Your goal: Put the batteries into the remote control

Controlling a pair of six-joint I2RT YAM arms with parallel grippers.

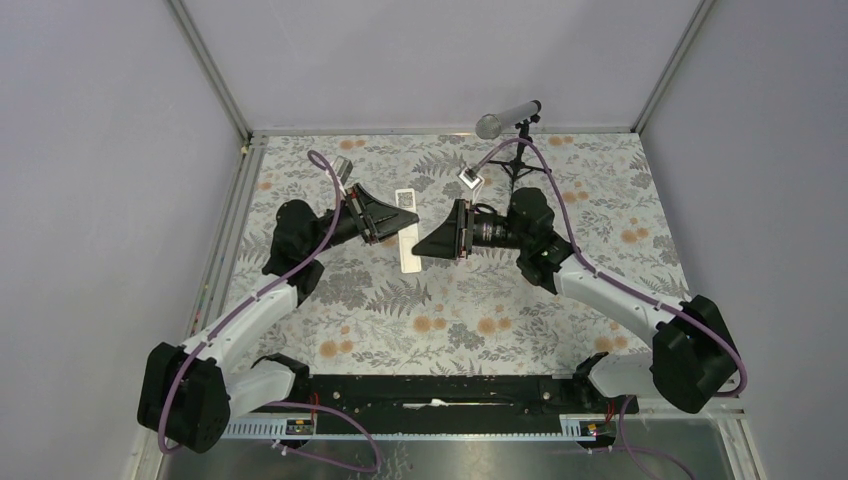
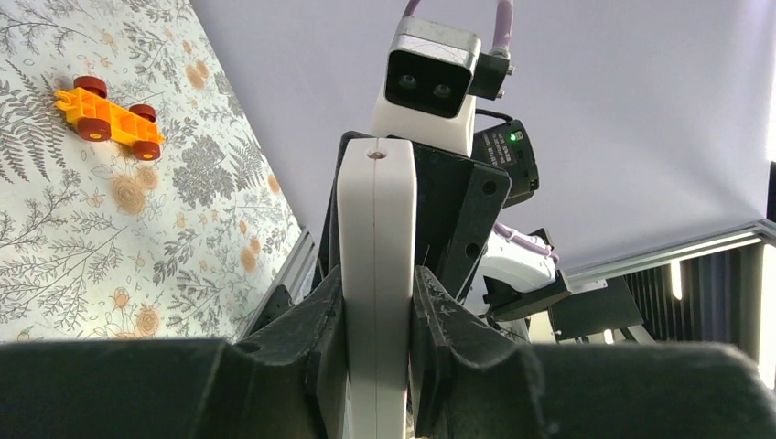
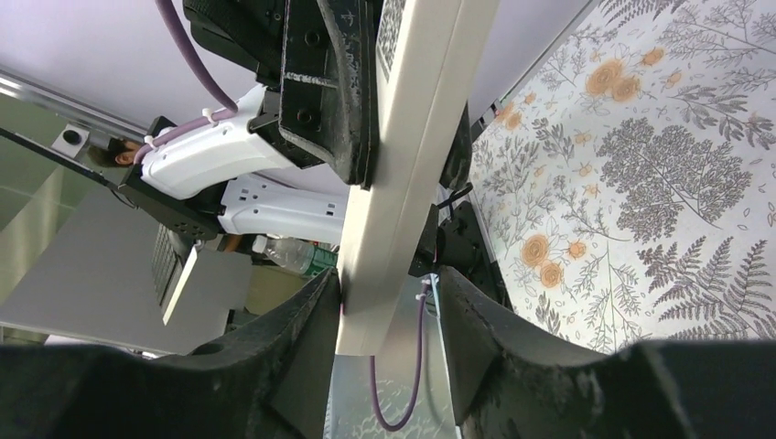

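The white remote control (image 1: pixel 407 240) hangs in the air over the middle of the floral table, with my left gripper (image 1: pixel 393 226) shut on its upper half. In the left wrist view the remote control (image 2: pixel 376 229) stands clamped between both fingers of the left gripper (image 2: pixel 377 306). My right gripper (image 1: pixel 420 247) comes in from the right at the remote's lower end. In the right wrist view the remote control (image 3: pixel 407 183) sits between the jaws of the right gripper (image 3: pixel 389 302): the left finger touches it and a gap shows at the right finger. The batteries are out of view.
An orange toy car with red wheels (image 2: pixel 110 117) lies on the floral cloth. A grey cylinder on a small black tripod (image 1: pixel 508 118) stands at the back of the table. Grey walls and metal rails close in the sides.
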